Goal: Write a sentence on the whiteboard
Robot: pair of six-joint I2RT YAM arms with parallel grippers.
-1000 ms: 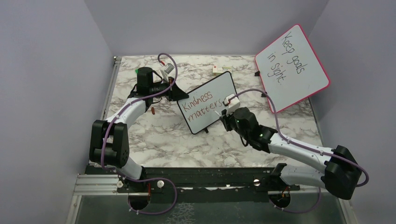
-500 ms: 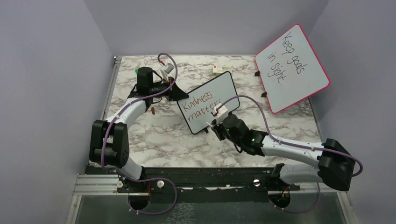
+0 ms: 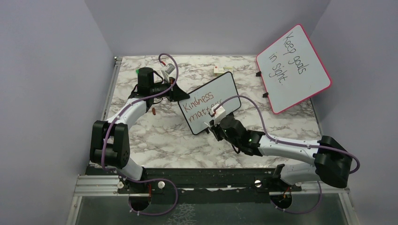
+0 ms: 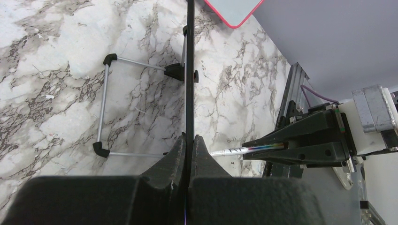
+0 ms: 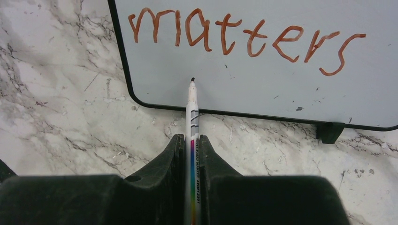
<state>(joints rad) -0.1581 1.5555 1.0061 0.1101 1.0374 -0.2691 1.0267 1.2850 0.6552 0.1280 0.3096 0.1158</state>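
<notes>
Marbled surface (image 3: 159, 140) carries the whiteboard (image 3: 223, 89) at the centre of the top view, with two lines of the sentence (image 3: 199, 104) written. My left gripper (image 4: 188, 140) is clamped on its thin frame edge, the proper hold. I judge the board light, rigid and apt to slide under pressure. My right gripper (image 5: 191, 143) pinches the marker (image 5: 192, 110); tip contact is possibly not made.

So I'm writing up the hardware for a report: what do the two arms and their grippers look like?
The left arm and right arm both have white link shells and black joint housings. A purple cable runs along each, looping free near the wrist. The left gripper and right gripper each have two black, wedge-shaped fingers.
</notes>
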